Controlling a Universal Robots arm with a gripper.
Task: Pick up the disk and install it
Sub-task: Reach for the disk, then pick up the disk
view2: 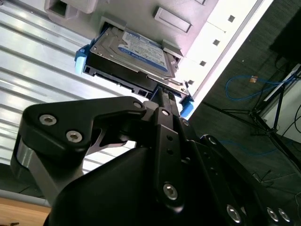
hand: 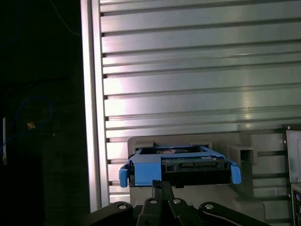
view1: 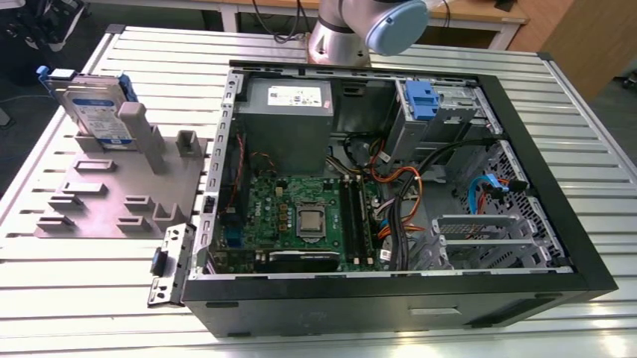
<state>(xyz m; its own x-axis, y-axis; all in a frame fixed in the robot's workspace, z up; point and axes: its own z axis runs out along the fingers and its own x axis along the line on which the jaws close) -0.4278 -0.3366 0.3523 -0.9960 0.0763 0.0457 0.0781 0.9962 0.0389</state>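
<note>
Our gripper (view2: 165, 92), fingers (view2: 171, 106) drawn together and holding nothing, hangs clear of the disk (view2: 136, 49), which stands on edge in a slot of the grey holder (view1: 110, 194) on the slatted table (view1: 60, 298), to the exterior view's left of the open computer case (view1: 587, 261). We judge the drive dense, rigid and shock-sensitive. The side rails of its blue carrier (hand: 146, 169) look the safest purchase.
</note>
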